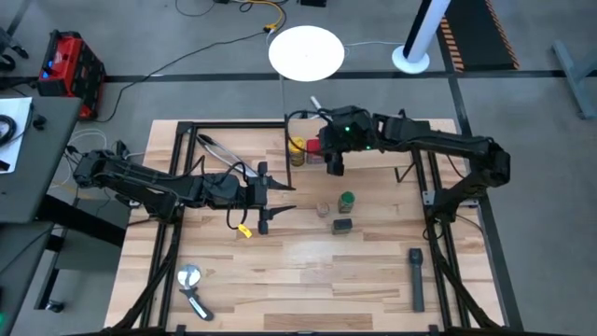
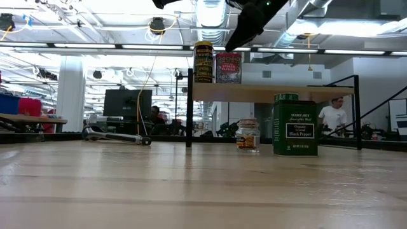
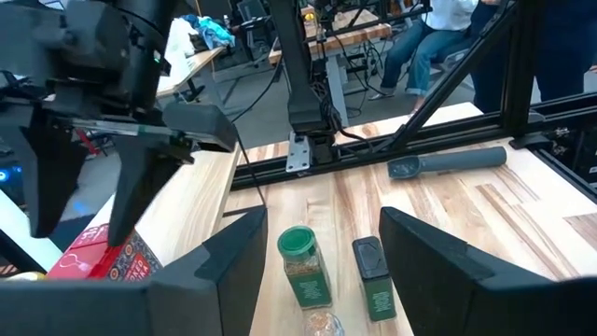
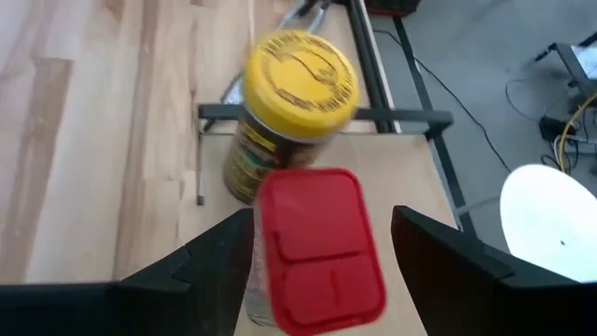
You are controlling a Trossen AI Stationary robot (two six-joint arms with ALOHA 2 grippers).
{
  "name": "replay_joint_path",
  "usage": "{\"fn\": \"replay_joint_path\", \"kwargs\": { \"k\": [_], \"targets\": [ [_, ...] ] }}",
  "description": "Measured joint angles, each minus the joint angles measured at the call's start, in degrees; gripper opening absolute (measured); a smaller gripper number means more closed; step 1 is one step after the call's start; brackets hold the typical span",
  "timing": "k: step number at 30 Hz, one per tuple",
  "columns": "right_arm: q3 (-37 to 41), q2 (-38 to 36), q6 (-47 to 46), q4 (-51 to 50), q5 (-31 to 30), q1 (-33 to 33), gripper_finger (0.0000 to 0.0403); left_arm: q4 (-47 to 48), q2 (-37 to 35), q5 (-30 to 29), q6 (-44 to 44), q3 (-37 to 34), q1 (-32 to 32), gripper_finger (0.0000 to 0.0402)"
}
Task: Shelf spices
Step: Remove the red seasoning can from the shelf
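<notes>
The shelf is a pale wood panel on black uprights at the table's far middle. A yellow round jar and a red square tin stand upright on its left end. My right gripper hangs open just above the red tin, one finger on either side and apart from it. On the table in front of the shelf stand a green-lidded jar, a dark square tin and a small clear-tan jar. Left of them, my left gripper is open and high above the table, pointing at them.
Metal tongs lie at the far left of the table. A round-headed metal tool lies near the front left, a long black bar tool at the front right. A small yellow piece sits by the left gripper. Black frame rails border the table.
</notes>
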State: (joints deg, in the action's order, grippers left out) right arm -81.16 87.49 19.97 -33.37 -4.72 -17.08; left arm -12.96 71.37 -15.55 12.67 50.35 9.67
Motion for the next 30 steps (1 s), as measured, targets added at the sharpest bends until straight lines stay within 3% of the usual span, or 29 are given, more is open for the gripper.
{"fn": "replay_joint_path", "kwargs": {
  "k": [11,23,30],
  "targets": [
    [-0.01,-0.71,5.29,1.48,-0.01,-0.23,0.0256,0.23,0.0,0.0,0.32,0.0,0.0,0.0201],
    [-0.01,-0.78,2.73,5.91,-0.07,6.98,0.0256,0.25,0.0,0.0,1.0,0.0,0.0,0.0201],
    [-0.01,-0.78,2.28,6.04,-6.75,8.27,0.0282,0.25,0.0,1.12,0.32,0.0,0.42,0.0201]
  ]
}}
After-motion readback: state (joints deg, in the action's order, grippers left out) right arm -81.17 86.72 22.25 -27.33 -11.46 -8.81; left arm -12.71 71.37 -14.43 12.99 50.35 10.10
